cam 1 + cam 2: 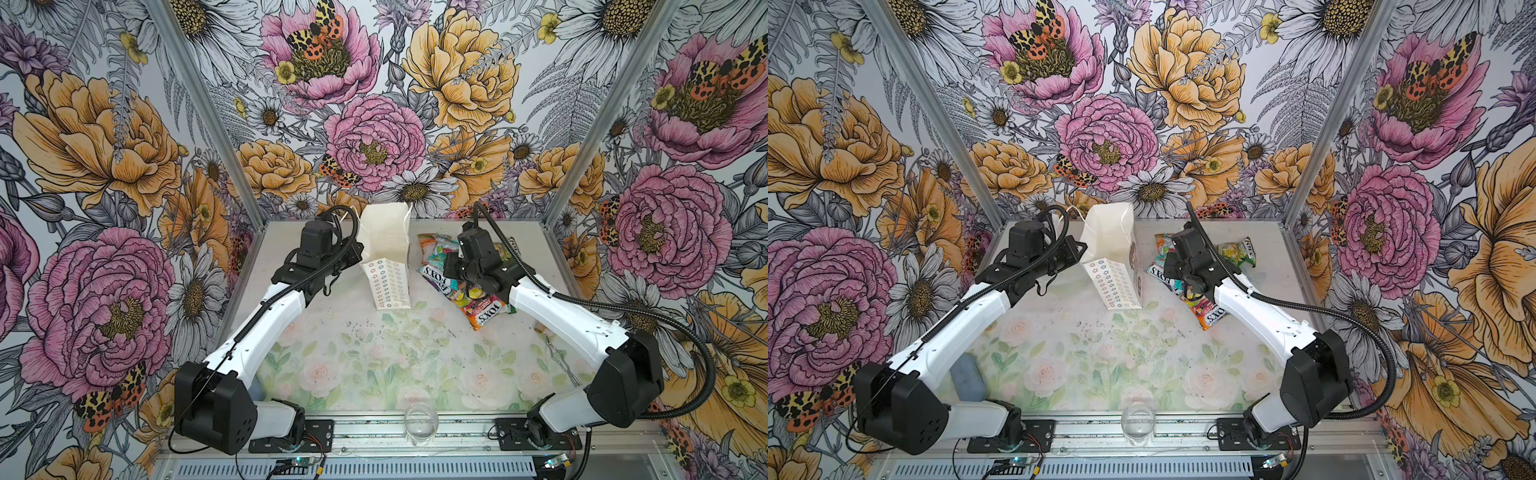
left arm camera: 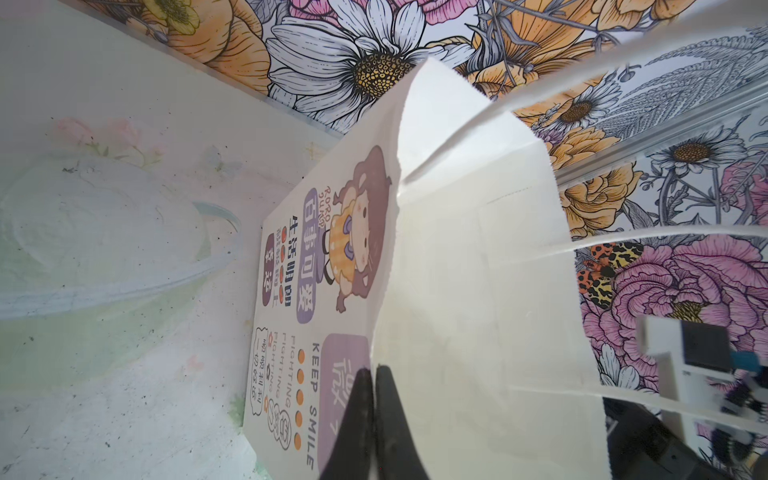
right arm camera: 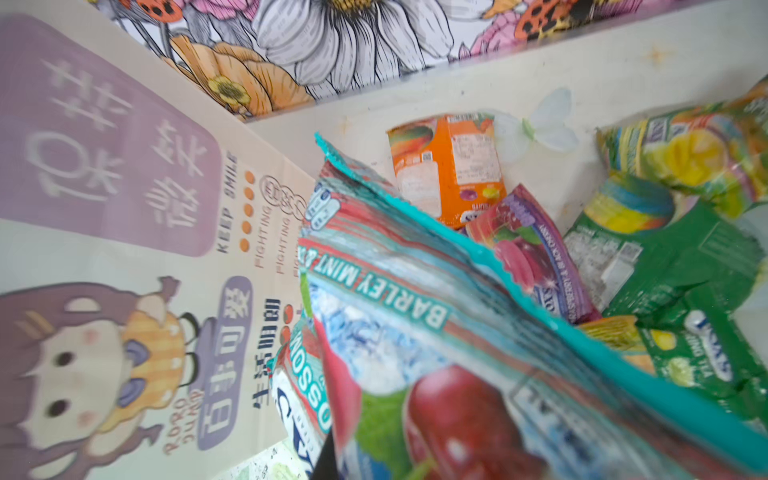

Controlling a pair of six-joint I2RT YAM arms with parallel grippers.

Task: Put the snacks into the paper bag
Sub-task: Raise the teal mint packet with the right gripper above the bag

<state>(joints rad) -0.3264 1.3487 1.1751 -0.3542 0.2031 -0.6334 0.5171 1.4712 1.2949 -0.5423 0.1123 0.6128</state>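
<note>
At the far edge of the table (image 1: 374, 357), near its middle, the paper bag (image 1: 384, 243) stands upright with its mouth open. The snacks (image 1: 484, 316) lie heaped just beside it, toward the far right corner. The left fingers (image 2: 390, 409) are pinched together on the rim of the bag's side wall, which steadies the bag and holds the mouth open. The right fingers (image 3: 326, 459) are mostly hidden behind a teal packet (image 3: 415, 307) marked "Barley Mint". They stand narrow, clamped on it, and it hangs tilted above the heap, close to the bag's printed face.

The step in hand looks like carrying one packet from heap to bag. What shows of the bag's inside is bare, so the task seems near its start. The next move calls for raising the packet above the rim and bringing it over the mouth without knocking the light bag or snagging its cord handles. It should be let go only once it is well inside.
</note>
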